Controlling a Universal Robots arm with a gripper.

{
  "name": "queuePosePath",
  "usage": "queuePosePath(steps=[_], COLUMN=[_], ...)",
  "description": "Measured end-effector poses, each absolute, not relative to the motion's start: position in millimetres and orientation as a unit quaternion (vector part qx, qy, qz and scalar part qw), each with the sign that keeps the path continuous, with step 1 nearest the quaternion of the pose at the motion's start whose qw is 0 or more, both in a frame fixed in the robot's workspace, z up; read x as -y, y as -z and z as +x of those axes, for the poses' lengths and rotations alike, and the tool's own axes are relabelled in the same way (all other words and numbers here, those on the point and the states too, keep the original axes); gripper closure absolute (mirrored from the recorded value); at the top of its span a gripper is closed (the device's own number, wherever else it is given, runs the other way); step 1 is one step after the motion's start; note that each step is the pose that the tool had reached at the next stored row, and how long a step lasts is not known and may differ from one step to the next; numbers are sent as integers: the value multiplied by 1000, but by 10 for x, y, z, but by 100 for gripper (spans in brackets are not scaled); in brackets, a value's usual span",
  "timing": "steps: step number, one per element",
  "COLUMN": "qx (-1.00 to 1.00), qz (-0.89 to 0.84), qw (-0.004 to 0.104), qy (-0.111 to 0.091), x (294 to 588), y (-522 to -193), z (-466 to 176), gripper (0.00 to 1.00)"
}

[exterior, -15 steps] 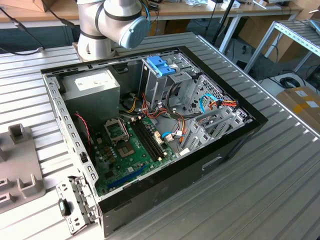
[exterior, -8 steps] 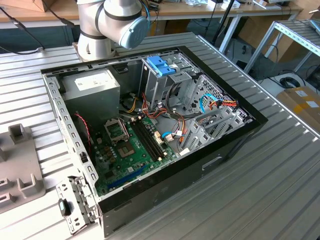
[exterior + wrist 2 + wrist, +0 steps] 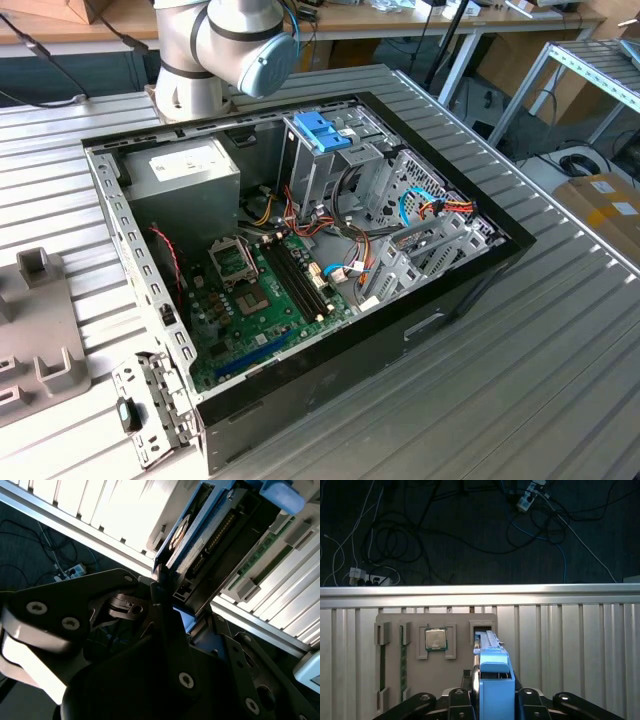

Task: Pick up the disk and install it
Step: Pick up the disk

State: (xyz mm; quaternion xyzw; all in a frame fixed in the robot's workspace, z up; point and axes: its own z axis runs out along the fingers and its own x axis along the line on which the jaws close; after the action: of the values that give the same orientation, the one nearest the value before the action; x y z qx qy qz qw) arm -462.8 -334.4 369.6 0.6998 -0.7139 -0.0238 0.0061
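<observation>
In the first wrist view the disk (image 3: 492, 672) is seen edge-on, a dark drive in a light-blue carrier rail, standing between my two fingers. My gripper (image 3: 493, 696) is shut on it. Its far end reaches the open slot (image 3: 482, 627) of a grey fixture tray (image 3: 460, 667); I cannot tell whether it touches the slot. In the second wrist view the disk (image 3: 210, 540) runs away from the gripper (image 3: 167, 592), with its blue rail and connector edge showing above the ribbed table.
The tray also holds a processor chip (image 3: 435, 640) and memory sticks (image 3: 382, 667), close to the table edge (image 3: 480, 591) with cables on the floor beyond. In the exterior view an open computer case (image 3: 300, 250) with a blue latch (image 3: 322, 130) lies mid-table, beside the arm base (image 3: 190, 60).
</observation>
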Motion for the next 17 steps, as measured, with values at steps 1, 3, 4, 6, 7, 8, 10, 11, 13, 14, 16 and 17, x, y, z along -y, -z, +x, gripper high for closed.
queuePosePath(steps=[1,3,4,6,7,8,10,11,13,14,16,17], qx=[714,714,714,714,714,714,714,714,714,714,714,714], qz=[700,700,700,700,700,700,700,700,700,700,700,700], qw=[6,6,6,6,6,6,6,6,6,6,6,6], qy=[24,24,24,24,24,24,24,24,24,24,24,24], x=[3344,3344,3344,3344,3344,3344,3344,3344,3344,3344,3344,3344], y=[-3702,-3709,-3712,-3719,-3722,-3727,-3735,-3747,-3775,-3785,-3794,-3798], z=[-4628,-4628,-4628,-4628,-4627,-4627,-4627,-4627,-4627,-4627,-4628,-4628], gripper=[63,63,63,63,63,63,63,63,63,63,63,63])
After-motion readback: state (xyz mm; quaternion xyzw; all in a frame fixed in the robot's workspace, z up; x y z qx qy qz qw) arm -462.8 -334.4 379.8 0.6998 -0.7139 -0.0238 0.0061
